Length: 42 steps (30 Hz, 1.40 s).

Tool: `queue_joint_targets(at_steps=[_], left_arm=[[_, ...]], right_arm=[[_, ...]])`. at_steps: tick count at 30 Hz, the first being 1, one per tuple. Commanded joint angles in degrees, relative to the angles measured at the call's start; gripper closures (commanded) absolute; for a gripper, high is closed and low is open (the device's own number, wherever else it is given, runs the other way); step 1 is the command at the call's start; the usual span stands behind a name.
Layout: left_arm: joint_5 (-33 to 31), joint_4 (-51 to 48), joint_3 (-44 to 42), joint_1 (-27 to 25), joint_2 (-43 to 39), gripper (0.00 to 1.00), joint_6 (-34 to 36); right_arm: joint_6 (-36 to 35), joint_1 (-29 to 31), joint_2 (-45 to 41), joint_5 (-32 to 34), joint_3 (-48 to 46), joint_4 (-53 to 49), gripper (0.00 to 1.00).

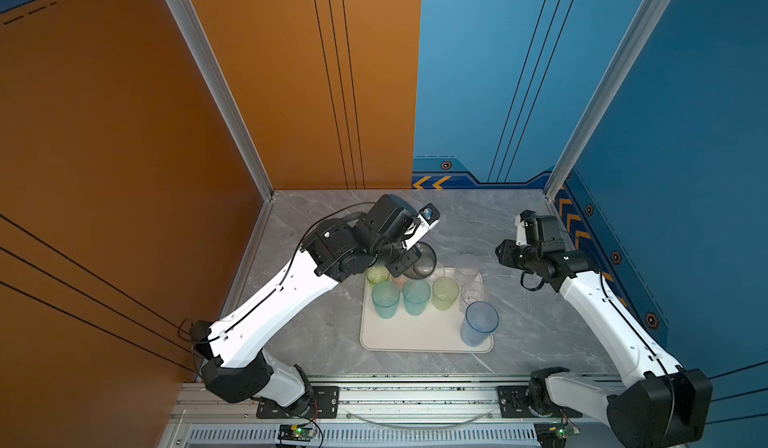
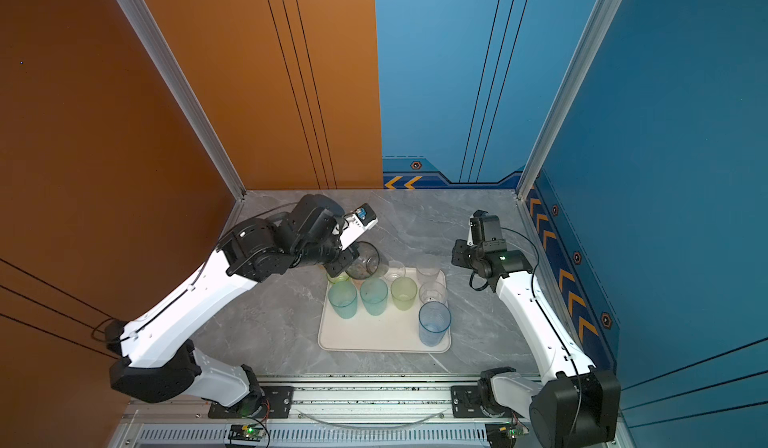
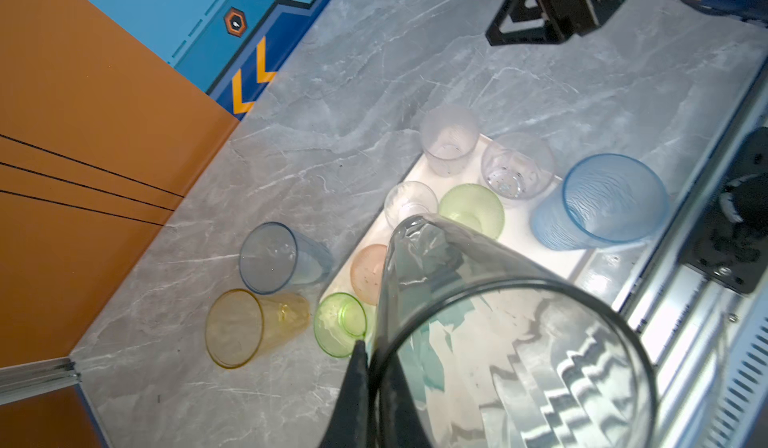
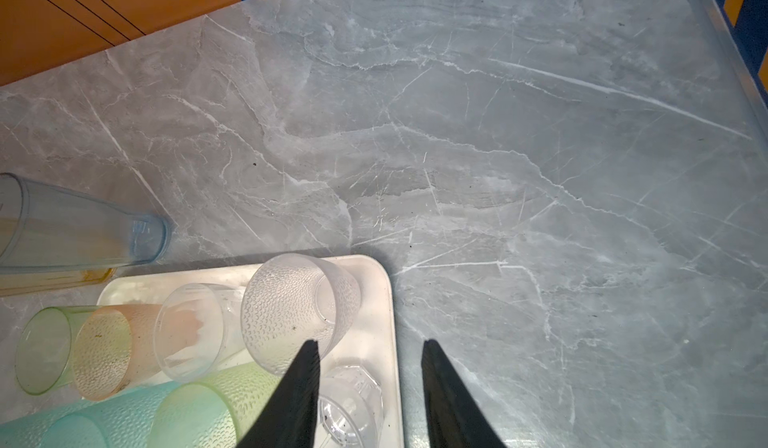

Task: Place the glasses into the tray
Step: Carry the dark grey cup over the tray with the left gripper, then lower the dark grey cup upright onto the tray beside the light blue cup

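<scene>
The cream tray [image 1: 415,335] [image 2: 374,335] lies mid-table and holds several upright glasses: teal [image 1: 385,299], green [image 1: 444,293], clear [image 1: 467,270], tall blue [image 1: 480,324] and pink [image 3: 368,273]. My left gripper [image 3: 368,348] [image 1: 405,261] is shut on the rim of a smoky grey glass [image 3: 498,325] [image 1: 423,263] [image 2: 363,261], which hangs tilted over the tray's far edge. A pale blue glass [image 3: 268,258] and a yellow glass [image 3: 249,327] stand on the table beyond the tray's far left corner. My right gripper [image 4: 372,342] [image 1: 503,251] is open and empty over the tray's far right corner.
A small green glass [image 3: 340,325] stands at the tray's far left corner; whether it is inside the rim I cannot tell. The orange wall [image 1: 124,175] closes the left side and the blue wall [image 1: 665,175] the right. An aluminium rail [image 1: 415,396] runs along the front.
</scene>
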Motion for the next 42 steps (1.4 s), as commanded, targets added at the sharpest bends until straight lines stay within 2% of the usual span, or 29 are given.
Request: queue_joint_targets(at_steps=[1, 9, 18, 32, 42], left_arm=[[4.70, 0.46, -3.06, -2.87, -2.23, 1.00, -3.32], [10.66, -0.44, -5.78, -7.43, 2.05, 1.00, -3.61], [9.94, -2.11, -5.09, -8.95, 10.37, 1.00, -2.52], [11.82, -2.10, -2.14, -8.10, 22.16, 1.00, -0.30], [13.37, -0.06, -1.17, -5.29, 25.11, 1.00, 0.31]], right_arm=[[1.02, 1.33, -0.42, 2.34, 2.64, -2.41, 0.60], [1.55, 3.49, -0.16, 3.85, 3.48, -2.77, 0.60], [1.38, 3.75, 0.96, 4.22, 3.65, -2.69, 0.60], [0.41, 3.96, 4.01, 3.64, 3.78, -1.45, 0.60], [-0.81, 3.48, 5.43, 3.68, 3.73, -1.36, 0.60]])
